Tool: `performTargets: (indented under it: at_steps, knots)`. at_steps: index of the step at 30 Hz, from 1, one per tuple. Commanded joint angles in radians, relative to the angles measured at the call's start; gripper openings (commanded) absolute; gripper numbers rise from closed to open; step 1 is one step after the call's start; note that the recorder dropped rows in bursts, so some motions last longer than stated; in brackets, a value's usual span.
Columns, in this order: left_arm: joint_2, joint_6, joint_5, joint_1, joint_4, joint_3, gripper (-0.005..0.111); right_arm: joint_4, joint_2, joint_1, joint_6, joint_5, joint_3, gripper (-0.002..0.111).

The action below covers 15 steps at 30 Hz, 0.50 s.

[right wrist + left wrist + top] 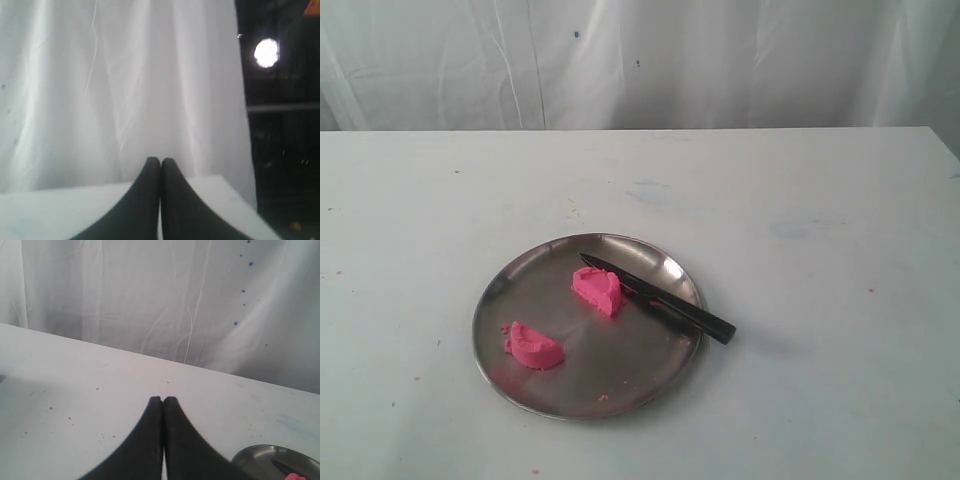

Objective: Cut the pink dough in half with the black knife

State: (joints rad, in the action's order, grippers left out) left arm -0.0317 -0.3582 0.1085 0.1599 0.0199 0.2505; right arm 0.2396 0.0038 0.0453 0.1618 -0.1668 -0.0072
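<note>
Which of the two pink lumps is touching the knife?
The pink dough piece nearer the plate's middle lies against the black knife. The other piece sits apart, near the steel plate's left rim.

The right gripper (pixel 160 162) seems closed, facing a white curtain (pixel 125 85).

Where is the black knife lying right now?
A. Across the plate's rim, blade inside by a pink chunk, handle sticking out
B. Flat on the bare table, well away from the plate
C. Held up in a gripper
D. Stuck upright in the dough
A: in the exterior view the black knife lies across the edge of the steel plate, its blade beside one chunk of the pink dough and its handle past the rim.
</note>
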Motion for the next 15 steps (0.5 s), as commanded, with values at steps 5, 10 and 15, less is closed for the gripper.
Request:
performTargets:
  at_steps: [5, 10, 15]
  knots:
    - [0.007, -0.003, -0.006, -0.006, -0.003, -0.005, 0.000, -0.452, -0.004, 0.014, -0.283, 0.510, 0.007, 0.000]
    - [0.007, -0.003, -0.008, -0.006, -0.003, -0.005, 0.000, -0.443, -0.004, 0.014, -0.243, 0.510, 0.007, 0.000]
    - [0.007, -0.003, -0.006, -0.006, -0.003, -0.005, 0.000, -0.443, -0.004, 0.014, -0.243, 0.510, 0.007, 0.000]
